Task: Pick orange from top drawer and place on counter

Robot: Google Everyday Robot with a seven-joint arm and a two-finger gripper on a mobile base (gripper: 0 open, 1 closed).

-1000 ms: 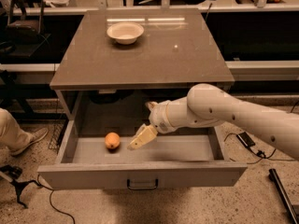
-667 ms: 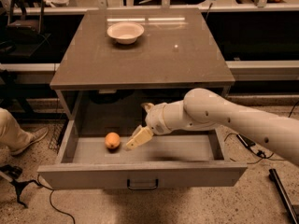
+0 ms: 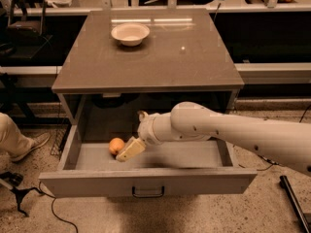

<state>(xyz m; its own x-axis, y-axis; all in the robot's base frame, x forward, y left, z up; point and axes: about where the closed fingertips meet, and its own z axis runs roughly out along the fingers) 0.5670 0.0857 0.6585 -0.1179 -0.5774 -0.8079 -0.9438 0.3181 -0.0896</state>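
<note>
The small, round orange-yellow orange (image 3: pixel 115 145) is lying in the same spot as a second ago, on the floor of the wide, shallow grey top drawer (image 3: pixel 146 181), left of centre. What is changing is the gap. The robot's pale beige hand (image 3: pixel 130 149) was well to the orange's right a second ago. It has been sliding left and is now sitting just beside the fruit's right side, seemingly touching it. Whether the hand is open or closed cannot be told from here, and it is not visibly holding anything.

The orange is looking smooth and matte, brighter on its top and partly shaded along the edge nearest the hand.

The drawer is standing pulled fully out, showing a flat grey floor, thin side walls and a plain front panel. A small dark metal handle (image 3: pixel 148 193) is fixed at the panel's centre. The thick, rounded white arm (image 3: pixel 218 130) is reaching in from the right, across the drawer's opening.

Above, the large glossy grey-brown rectangular counter (image 3: pixel 146 62) is catching streaks of light near its far edge. It is carrying a shallow white bowl (image 3: pixel 130 33) towards the back left. At the left edge, a person's light trouser leg and shoe (image 3: pixel 19 141) are resting on the speckled floor.
</note>
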